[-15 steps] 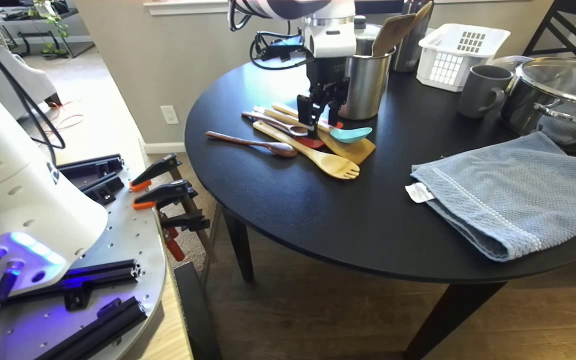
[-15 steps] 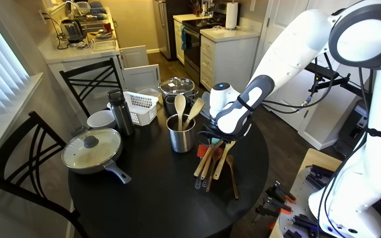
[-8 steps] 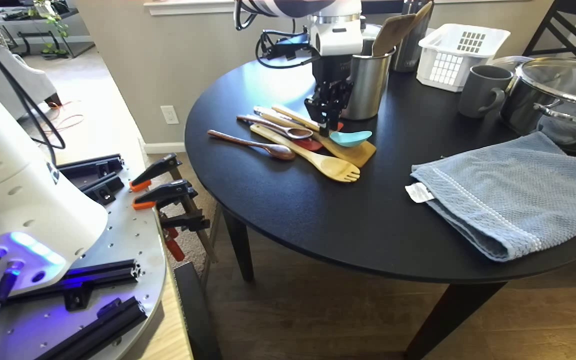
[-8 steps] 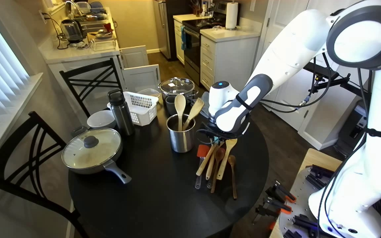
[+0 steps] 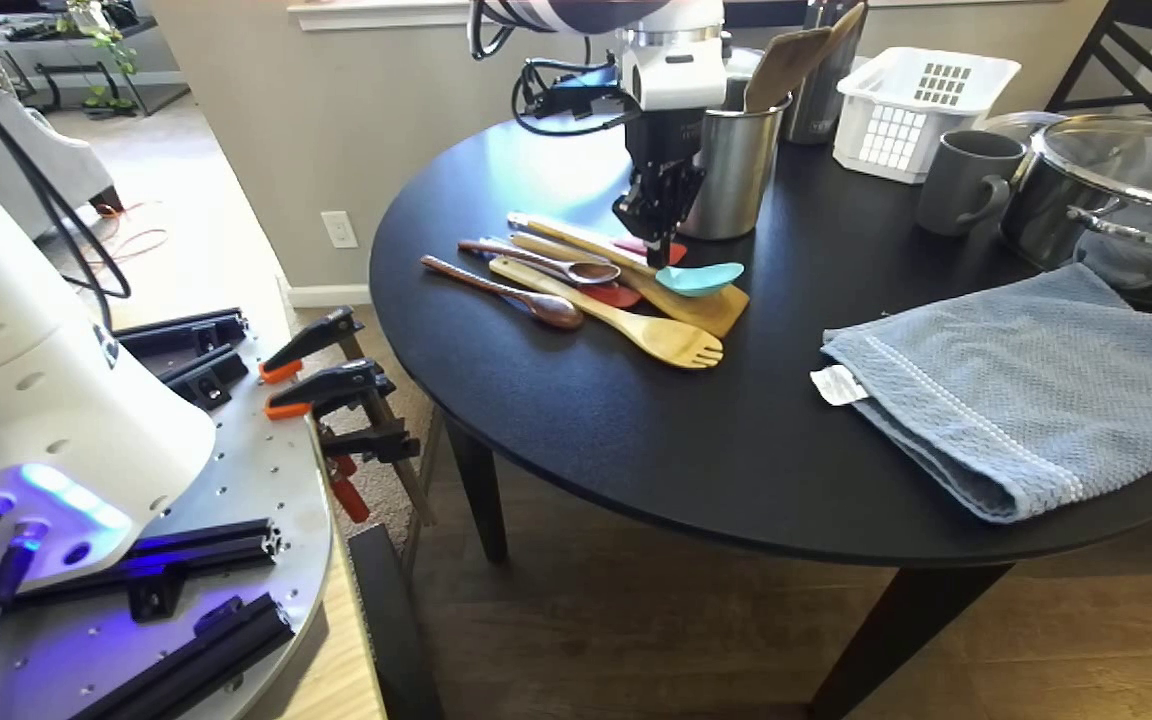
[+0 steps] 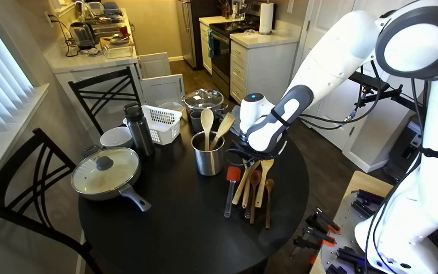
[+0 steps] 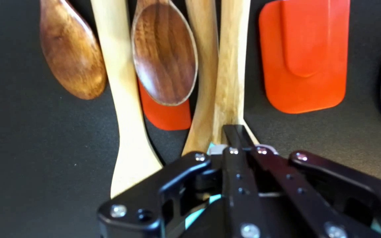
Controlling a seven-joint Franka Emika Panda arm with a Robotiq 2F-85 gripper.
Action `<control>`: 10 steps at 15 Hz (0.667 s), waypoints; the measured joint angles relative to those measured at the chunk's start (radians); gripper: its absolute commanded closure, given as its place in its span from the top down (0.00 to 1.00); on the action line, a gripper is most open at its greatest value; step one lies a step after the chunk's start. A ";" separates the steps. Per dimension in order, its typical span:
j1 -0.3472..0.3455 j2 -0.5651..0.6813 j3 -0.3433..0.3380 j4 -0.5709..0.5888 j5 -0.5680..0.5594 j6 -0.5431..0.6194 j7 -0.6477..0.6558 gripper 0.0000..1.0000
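pointing downward beneath the bent arm (image 6: 327, 66), the claw (image 5: 657, 257) stands pressed together at the turquoise spoon (image 5: 701, 279).

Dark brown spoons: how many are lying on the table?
2. In the wrist view, one dark spoon partly covers a red spatula head; the other spoon lies beside the pale wooden fork. Others could be hidden underneath.

Dark grain streaks pattern a brown oval wooden spoon (image 7: 165, 56), while a flat rubbery spatula head (image 7: 304, 59) is plain orange-red, the scooped spoon head (image 5: 699, 280) turquoise — and the jointed gripper (image 7: 237, 129) black.
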 measured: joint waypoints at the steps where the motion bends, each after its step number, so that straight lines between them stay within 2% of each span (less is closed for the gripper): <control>1: 0.000 0.000 0.001 0.000 0.002 0.000 -0.004 0.40; 9: 0.002 -0.007 0.027 -0.029 0.038 0.005 -0.068 0.88; 10: 0.002 -0.007 0.031 -0.037 0.054 0.005 -0.083 0.57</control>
